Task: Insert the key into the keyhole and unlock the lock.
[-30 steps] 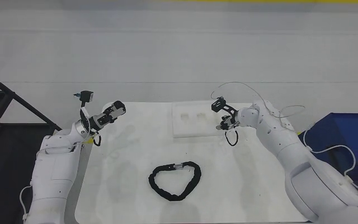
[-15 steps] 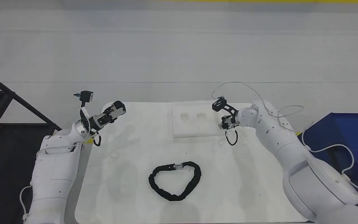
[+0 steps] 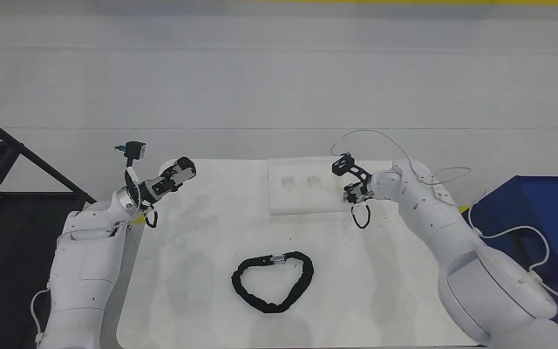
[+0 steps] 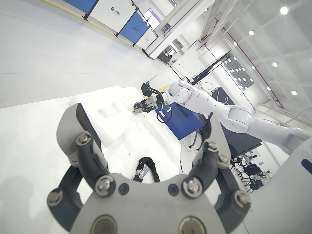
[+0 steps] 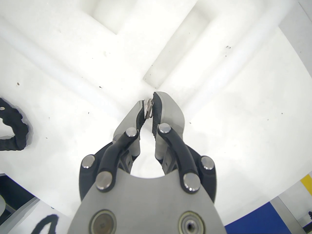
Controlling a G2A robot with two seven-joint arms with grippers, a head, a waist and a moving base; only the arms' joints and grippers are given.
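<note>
Metal key [image 5: 148, 110] (flat) in right tool [image 5: 149, 100].

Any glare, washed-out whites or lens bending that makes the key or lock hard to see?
Top view: white foam tray barely separates from the white table; the black chain lock stands out. Left wrist view: ceiling lamps flare, and the lens bends the room's lines. Right wrist view: even light, the key glints between the right tool's pads.

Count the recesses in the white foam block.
3. All sit side by side in the foam block: the near recess closer to the right gripper, the other two beyond it.
</note>
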